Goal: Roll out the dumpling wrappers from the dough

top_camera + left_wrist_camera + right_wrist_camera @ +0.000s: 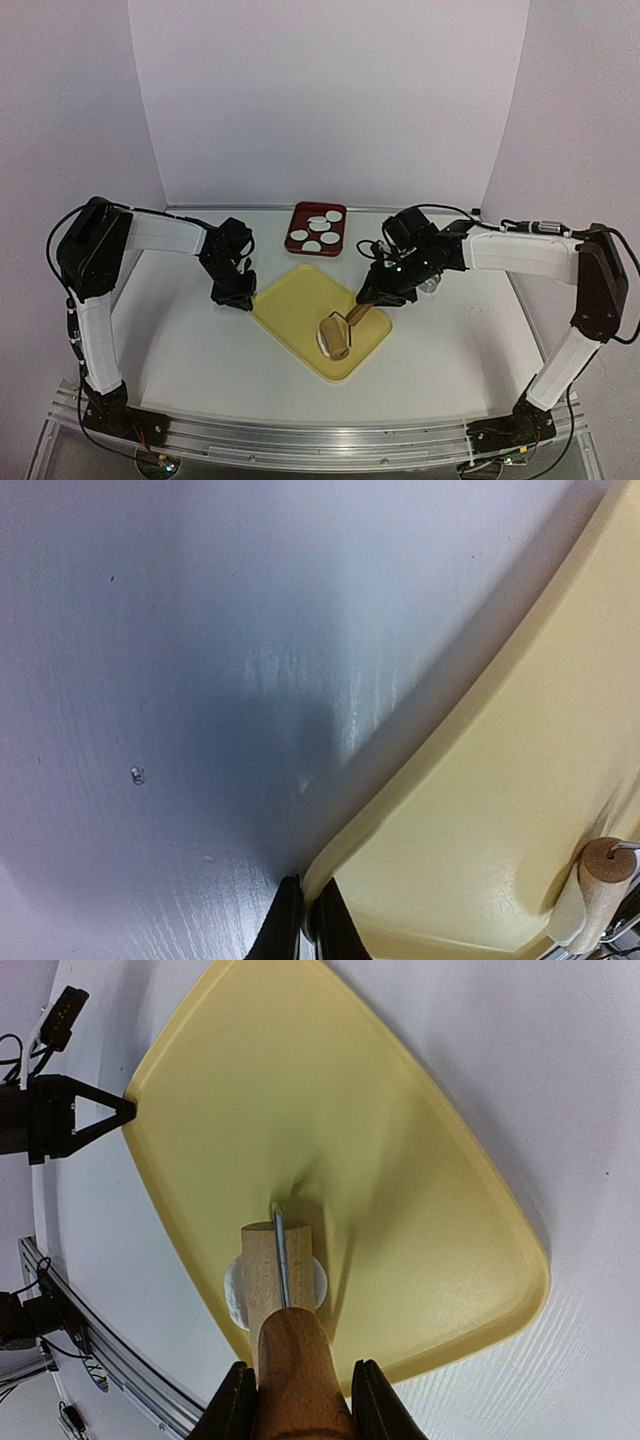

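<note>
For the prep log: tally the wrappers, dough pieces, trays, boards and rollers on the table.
dumpling wrappers: 6, all in the tray
dough patch: 1, under the roller
red tray: 1
yellow board: 1
wooden roller: 1
Total: 10

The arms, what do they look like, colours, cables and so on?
The left arm and right arm match: white tubular links between bulky black joints, with thin black cables along them. The left tool and right tool are black, each with two tapered fingers.
</note>
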{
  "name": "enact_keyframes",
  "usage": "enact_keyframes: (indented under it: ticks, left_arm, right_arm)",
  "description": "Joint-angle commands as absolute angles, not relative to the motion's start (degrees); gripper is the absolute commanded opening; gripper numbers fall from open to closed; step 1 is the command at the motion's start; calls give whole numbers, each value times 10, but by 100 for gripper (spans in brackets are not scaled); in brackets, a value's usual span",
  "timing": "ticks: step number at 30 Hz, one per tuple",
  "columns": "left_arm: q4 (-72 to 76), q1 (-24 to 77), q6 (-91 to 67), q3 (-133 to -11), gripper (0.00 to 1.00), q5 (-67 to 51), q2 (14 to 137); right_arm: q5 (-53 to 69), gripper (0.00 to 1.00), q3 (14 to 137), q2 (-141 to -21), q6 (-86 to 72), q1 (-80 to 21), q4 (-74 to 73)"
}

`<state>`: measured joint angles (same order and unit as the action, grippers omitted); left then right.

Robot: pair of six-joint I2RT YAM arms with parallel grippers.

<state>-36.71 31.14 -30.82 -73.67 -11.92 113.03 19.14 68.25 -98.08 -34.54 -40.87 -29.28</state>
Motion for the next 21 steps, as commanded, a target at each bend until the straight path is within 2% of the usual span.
enact_keyframes:
  ticks: [1,14,21]
  left_arm:
    - [-393,267,-258,-729,0,-17,1145]
    - [-387,259,-221,-746,0,-27,1157]
    - [-371,261,-149,-764,0,-40,1161]
  right_arm:
    - [-132,0,612,-1065,-275,-374,-580]
    - [-132,0,629,-1075,-275,-368,-587]
    - [-119,0,657,-1068,-269,-365,-592]
